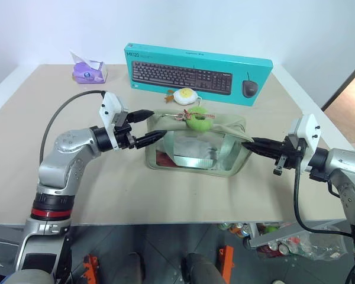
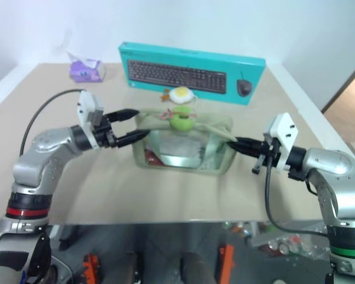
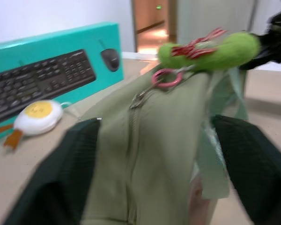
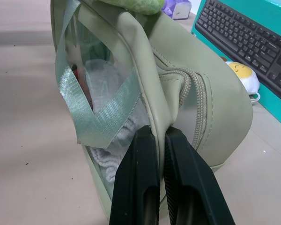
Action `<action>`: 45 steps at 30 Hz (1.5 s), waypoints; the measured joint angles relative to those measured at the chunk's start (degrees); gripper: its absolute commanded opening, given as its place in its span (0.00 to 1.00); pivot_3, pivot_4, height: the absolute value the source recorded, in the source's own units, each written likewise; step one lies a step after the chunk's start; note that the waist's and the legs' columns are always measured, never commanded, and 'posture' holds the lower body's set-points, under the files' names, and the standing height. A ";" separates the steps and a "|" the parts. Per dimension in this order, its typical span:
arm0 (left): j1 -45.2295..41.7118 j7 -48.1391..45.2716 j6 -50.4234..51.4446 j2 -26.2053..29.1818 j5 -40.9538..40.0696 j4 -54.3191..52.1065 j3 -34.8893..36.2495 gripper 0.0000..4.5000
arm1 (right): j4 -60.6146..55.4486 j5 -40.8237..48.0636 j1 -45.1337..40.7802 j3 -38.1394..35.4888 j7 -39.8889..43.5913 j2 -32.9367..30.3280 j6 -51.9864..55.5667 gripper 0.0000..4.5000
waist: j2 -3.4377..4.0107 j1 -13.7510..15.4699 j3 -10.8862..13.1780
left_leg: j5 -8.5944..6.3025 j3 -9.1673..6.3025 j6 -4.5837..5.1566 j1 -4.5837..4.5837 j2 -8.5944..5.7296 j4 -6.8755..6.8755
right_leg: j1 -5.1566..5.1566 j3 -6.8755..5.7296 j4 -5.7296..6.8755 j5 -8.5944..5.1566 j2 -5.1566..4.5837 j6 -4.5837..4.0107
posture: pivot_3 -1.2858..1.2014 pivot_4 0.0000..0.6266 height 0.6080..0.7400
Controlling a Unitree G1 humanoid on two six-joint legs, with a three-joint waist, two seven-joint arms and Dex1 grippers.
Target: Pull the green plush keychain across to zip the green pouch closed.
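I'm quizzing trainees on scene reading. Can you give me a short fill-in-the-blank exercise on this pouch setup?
1. The right tool is shut on the ____ end fabric.
2. The left tool has its fingers ____ around the other end.
3. The keychain lies on ____ of the pouch.
4. The egg charm lies before the ____ box.

Missing: pouch's; open; top; keyboard

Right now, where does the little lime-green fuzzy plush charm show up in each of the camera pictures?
Left eye view: lime-green plush charm atop the sage-green fabric pouch, centre.
Right eye view: same spot.
Left wrist view: upper right.
Right wrist view: top edge.
Shared landmark: teal keyboard box behind it.
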 measured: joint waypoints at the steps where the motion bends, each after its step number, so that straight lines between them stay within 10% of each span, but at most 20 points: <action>1: 0.54 0.62 0.22 -0.42 -0.04 -0.07 -0.05 0.51 | -0.01 0.00 0.00 0.01 0.00 0.00 0.00 0.00 | 0.00 0.00 0.00 | 0.00 0.00 0.00 -0.01 0.00 0.00 | 0.00 0.00 0.00 0.00 0.00 0.00 | 0.52 0.24 1.00; 8: 3.16 3.30 2.51 -0.58 -1.05 -2.33 -0.25 0.01 | -0.13 0.02 0.04 0.01 -0.09 0.00 0.05 0.00 | 0.00 0.01 0.00 | 0.00 0.00 0.00 0.02 -0.01 0.00 | 0.01 0.00 0.00 0.01 0.00 -0.01 | 0.52 0.24 1.00; 16: 3.18 3.12 2.79 -0.22 -1.14 -2.41 -0.51 0.01 | -0.55 0.49 0.52 -0.08 -0.21 0.00 0.47 0.00 | 0.00 0.01 0.00 | 0.00 0.00 0.00 0.03 -0.01 -0.01 | 0.02 0.00 0.00 0.00 0.00 0.00 | 0.52 0.24 1.00; 29: 3.16 2.02 2.07 0.22 -0.95 -2.39 -0.96 0.00 | -3.96 4.90 -2.22 -2.01 1.97 -5.35 6.55 1.00 | 0.00 0.07 0.00 | 0.00 0.01 0.00 0.02 -0.04 -0.01 | 0.03 0.00 -0.02 -0.01 -0.03 0.02 | 0.52 0.24 1.00; 45: 2.87 2.30 1.85 0.17 -1.04 -3.07 -2.41 0.00 | -15.20 -3.31 -18.54 14.26 -5.75 3.24 3.11 1.00 | -0.03 0.73 -0.02 | -0.01 -0.05 -0.01 -0.14 -0.18 -0.04 | -0.07 -0.09 -0.05 -0.06 -0.25 -0.02 | 0.52 0.24 1.00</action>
